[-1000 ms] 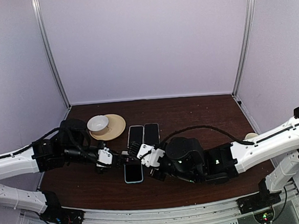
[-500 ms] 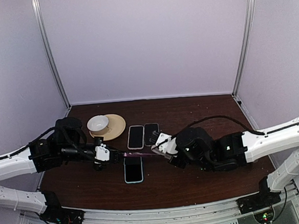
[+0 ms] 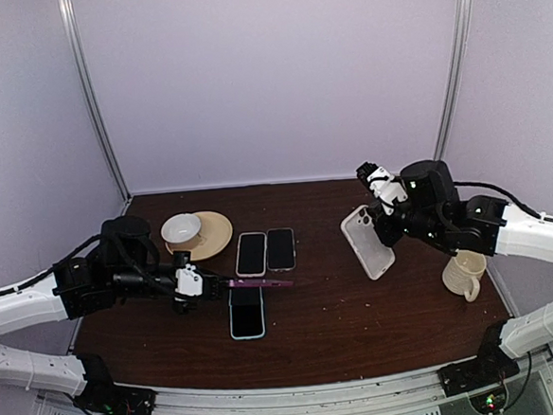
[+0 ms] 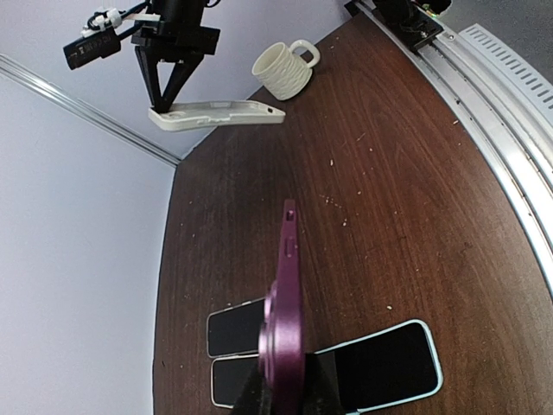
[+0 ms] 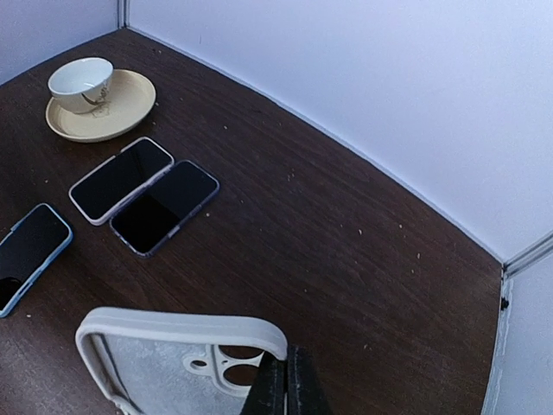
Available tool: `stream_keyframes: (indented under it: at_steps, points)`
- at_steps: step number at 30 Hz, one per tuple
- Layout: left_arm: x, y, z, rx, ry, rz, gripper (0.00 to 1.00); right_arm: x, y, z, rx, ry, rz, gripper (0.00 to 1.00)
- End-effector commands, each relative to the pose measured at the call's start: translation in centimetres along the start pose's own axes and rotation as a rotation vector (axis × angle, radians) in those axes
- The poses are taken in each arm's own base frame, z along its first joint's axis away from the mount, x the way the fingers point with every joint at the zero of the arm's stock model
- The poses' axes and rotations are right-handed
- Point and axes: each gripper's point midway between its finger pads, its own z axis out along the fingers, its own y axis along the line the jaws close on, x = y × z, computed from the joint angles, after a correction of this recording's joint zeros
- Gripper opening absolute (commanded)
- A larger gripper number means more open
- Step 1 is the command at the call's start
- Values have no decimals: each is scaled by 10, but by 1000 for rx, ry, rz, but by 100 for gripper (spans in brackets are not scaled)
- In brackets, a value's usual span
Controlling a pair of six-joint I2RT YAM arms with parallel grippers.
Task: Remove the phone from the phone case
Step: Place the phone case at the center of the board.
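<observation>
**Phone and case held apart, one in each gripper**

I have the left gripper (image 3: 216,286) clamped on one end of the slim purple phone (image 3: 261,284). The phone juts out on its edge above the dark brown wooden table (image 3: 360,316), just over the top end of a blue-rimmed phone (image 3: 247,316) lying screen-up. My right gripper (image 5: 289,380) is pinched on the rim of the white translucent plastic phone case (image 3: 367,244) beside its camera cut-out. It holds the case clear of the table, well apart from the purple phone. Two more dark-screened phones (image 3: 251,254) (image 3: 280,249) lie side by side. A white cup (image 3: 181,229) sits on a beige saucer (image 3: 217,233), and a cream ribbed mug (image 3: 462,272) stands near the right arm.
</observation>
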Motion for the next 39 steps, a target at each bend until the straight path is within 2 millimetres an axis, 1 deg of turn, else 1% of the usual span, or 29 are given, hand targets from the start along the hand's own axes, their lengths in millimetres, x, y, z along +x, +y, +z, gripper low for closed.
stream_keyframes:
  at_steps: [1, 6, 10, 12, 15, 19, 21, 23, 26, 30, 32, 34, 37, 39]
  points:
    - [-26, 32, -11, -103, -79, 51, 0, 14, -18, 3, -41, 78, 138, 0]
    - [-26, 31, -10, -96, -80, 47, 0, 38, -40, 21, -18, 160, 196, 0]
    - [-26, 30, -10, -93, -81, 46, 0, 61, -60, 33, 21, 248, 214, 0]
    - [-26, 30, -9, -90, -82, 44, 0, 74, -73, 38, 48, 289, 232, 0]
    - [-27, 29, -9, -84, -84, 43, 0, 91, -86, 47, 71, 341, 248, 0]
    - [-26, 29, -8, -82, -80, 41, 0, 111, -100, 60, 89, 412, 288, 0]
    - [-25, 28, -8, -80, -78, 42, 0, 126, -103, 69, 95, 479, 302, 0]
    - [-25, 28, -8, -80, -77, 41, 0, 137, -105, 77, 94, 524, 304, 0]
    - [-24, 28, -7, -77, -75, 41, 0, 145, -104, 88, 75, 551, 313, 0]
    - [-24, 27, -7, -73, -72, 39, 0, 154, -113, 97, 87, 574, 329, 0]
    - [-24, 27, -8, -77, -72, 40, 0, 155, -116, 101, 90, 580, 331, 1]
    - [-24, 28, -8, -79, -71, 40, 0, 156, -118, 104, 88, 595, 327, 6]
    - [-23, 27, -7, -75, -69, 37, 0, 155, -119, 106, 84, 602, 323, 16]
    - [-23, 28, -7, -78, -65, 35, 0, 150, -116, 107, 59, 589, 327, 26]
